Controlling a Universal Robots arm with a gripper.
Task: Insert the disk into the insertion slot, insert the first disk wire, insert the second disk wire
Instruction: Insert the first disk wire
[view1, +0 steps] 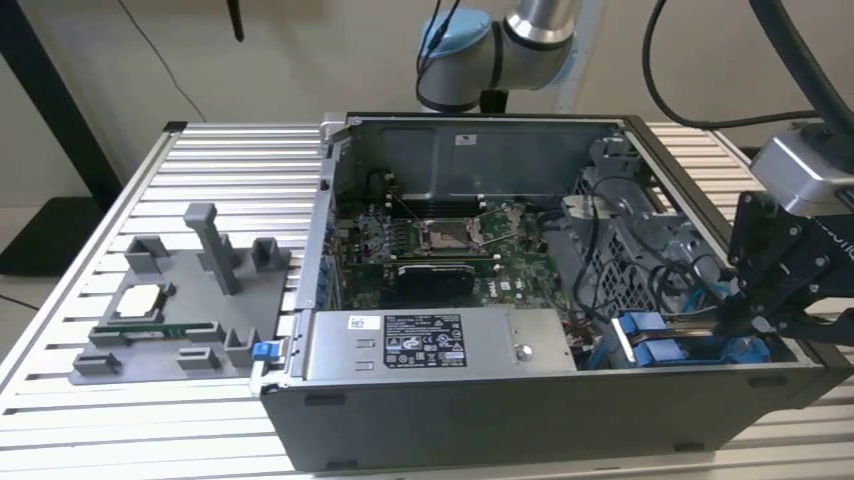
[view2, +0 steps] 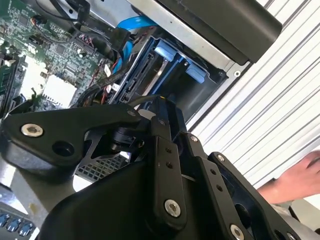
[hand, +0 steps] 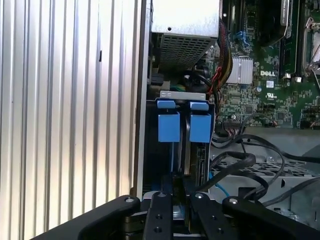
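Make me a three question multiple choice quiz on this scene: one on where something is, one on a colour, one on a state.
1. Where is the tool in the exterior view?
A. At that view's left edge.
B. At that view's right, by the drive bay.
C. In the middle of that view.

2. What colour are the carrier tabs in the first wrist view?
A. Red.
B. Yellow.
C. Blue.

3. How is the computer case?
A. Lying open, motherboard exposed.
B. Closed with a side panel.
C. Standing upright.

Answers: B, the tool hangs at the case's right end by the drive bay. C, both tabs are bright blue. A, the board shows from above.
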